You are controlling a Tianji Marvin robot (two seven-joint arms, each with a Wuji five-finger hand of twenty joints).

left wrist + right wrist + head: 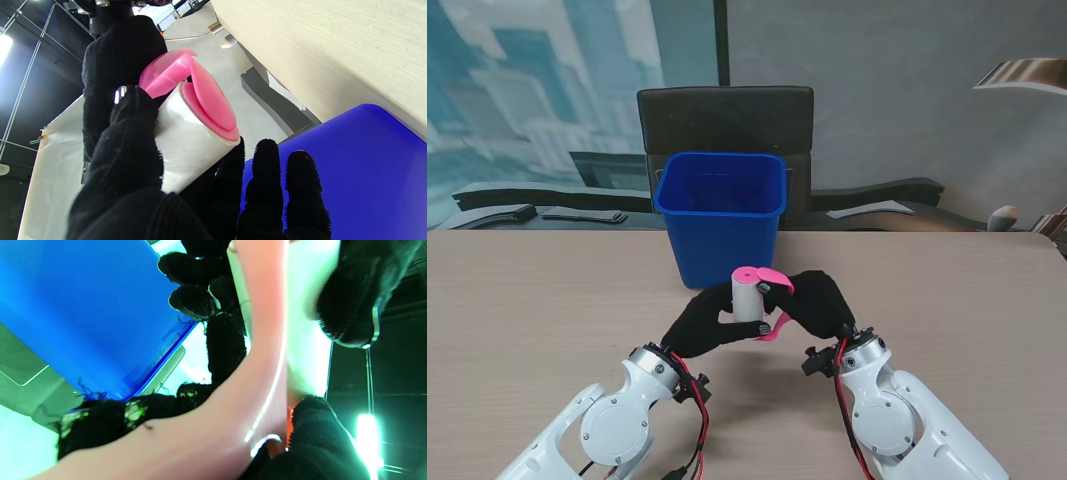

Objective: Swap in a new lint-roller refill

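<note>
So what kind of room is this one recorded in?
Probably a studio or lab hall used as a test bench: a wood-look table, a printed backdrop set up behind it, and a blue bin standing on the table.

White refill roll (747,299), pink roller handle (774,279), black-gloved fingers (705,322), blue bin (721,216), pale wood-grain table (537,300)

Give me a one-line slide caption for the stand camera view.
Both gloved hands, left hand and right hand, hold a pink-handled lint roller near a blue bin.
</note>
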